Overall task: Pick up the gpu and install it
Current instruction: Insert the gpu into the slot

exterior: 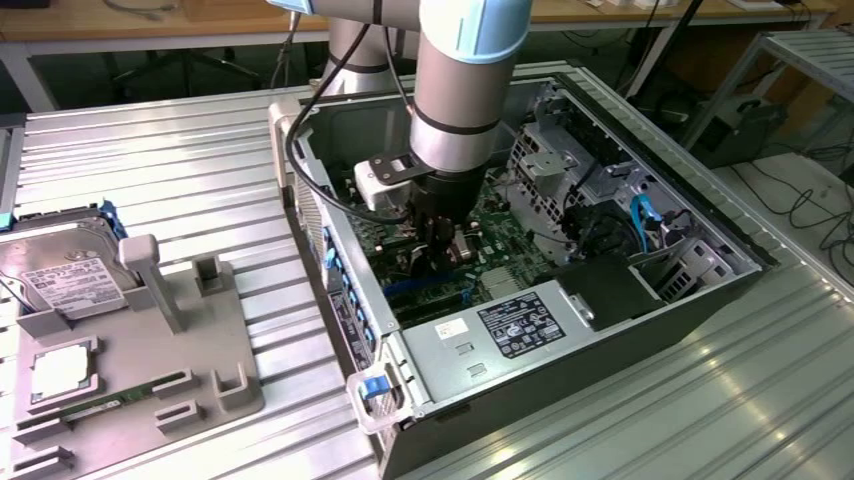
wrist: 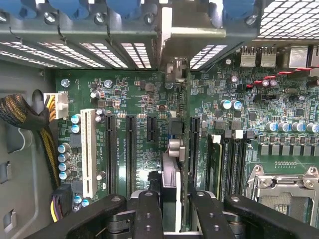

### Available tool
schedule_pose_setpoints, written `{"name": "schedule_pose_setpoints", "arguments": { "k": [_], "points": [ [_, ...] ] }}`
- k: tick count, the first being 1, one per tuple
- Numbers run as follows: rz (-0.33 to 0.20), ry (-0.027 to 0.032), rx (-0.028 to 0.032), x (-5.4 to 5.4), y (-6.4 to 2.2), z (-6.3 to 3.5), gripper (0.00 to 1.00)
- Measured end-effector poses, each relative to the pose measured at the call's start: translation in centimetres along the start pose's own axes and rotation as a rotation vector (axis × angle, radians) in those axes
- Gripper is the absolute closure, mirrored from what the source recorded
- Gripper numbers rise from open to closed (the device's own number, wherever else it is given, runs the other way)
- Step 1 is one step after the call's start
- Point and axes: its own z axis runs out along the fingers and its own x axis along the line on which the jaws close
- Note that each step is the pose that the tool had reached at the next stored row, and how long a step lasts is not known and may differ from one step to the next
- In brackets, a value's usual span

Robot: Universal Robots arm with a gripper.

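**Q:** Ribbed metal table [exterior: 160, 160] is the base surface. What stands on it, and where is the card?

**A:** An open computer case [exterior: 574, 400] lies on its side, and the robot arm [exterior: 461, 90] reaches down into it. In the wrist view the green motherboard [wrist: 144, 99] fills the case floor. The gpu [wrist: 170, 179] appears edge-on, upright over the board, between the long black slots [wrist: 130, 149] and the memory sockets. Its bracket end lies toward the case's rear openings. The gripper [wrist: 177, 209] has its fingers closed part-way on either side of the card, which appears to be a grip on it.

**Q:** What does good seating require, in your judgement?

**A:** The card edge should run parallel to its slot, which the card itself hides. The card should be upright rather than tilted, with the bracket lined up with a rear opening. Pressure should be even along the card's length.

**Q:** Is any writing legible?

**A:** No. The power supply label [exterior: 525, 322] carries print too small to read. So does the white label on the hard drive [exterior: 67, 275], which rests on the grey fixture [exterior: 200, 350] at the exterior view's left. The white lettering printed on the board is also unreadable.
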Motion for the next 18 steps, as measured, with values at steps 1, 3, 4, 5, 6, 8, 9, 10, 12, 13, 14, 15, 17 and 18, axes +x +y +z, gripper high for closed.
{"name": "schedule_pose_setpoints", "arguments": {
  "k": [1, 3, 4, 5, 6, 8, 9, 10, 12, 13, 14, 15, 17, 18],
  "points": [
    [0.000, 0.0002, 0.0025, 0.0, 0.00, 0.00, 0.72],
    [-0.001, 0.0004, 0.0086, 0.0, 0.01, 0.00, 0.72],
    [-0.001, 0.0006, 0.0104, 0.0, 0.02, 0.00, 0.72],
    [-0.001, 0.0008, 0.0127, 0.0, 0.08, -0.01, 0.72],
    [-0.002, 0.0010, 0.0137, 0.0, 0.18, -0.02, 0.72],
    [-0.003, 0.0010, 0.0145, 0.0, 0.45, -0.02, 0.72],
    [-0.003, 0.0010, 0.0147, 0.0, 0.60, -0.02, 0.72],
    [-0.004, 0.0008, 0.0150, 0.0, 0.74, 0.00, 0.72],
    [-0.006, 0.0008, 0.0151, 0.0, 1.03, 0.02, 0.72],
    [-0.007, 0.0005, 0.0155, 0.0, 1.16, 0.06, 0.72],
    [-0.009, 0.0006, 0.0148, 0.0, 1.25, 0.06, 0.72],
    [-0.009, 0.0009, 0.0141, 0.0, 1.29, 0.04, 0.72],
    [-0.009, 0.0008, 0.0149, 0.0, 1.28, 0.05, 0.72],
    [-0.009, 0.0007, 0.0150, 0.0, 1.28, 0.06, 0.72]
  ]
}}
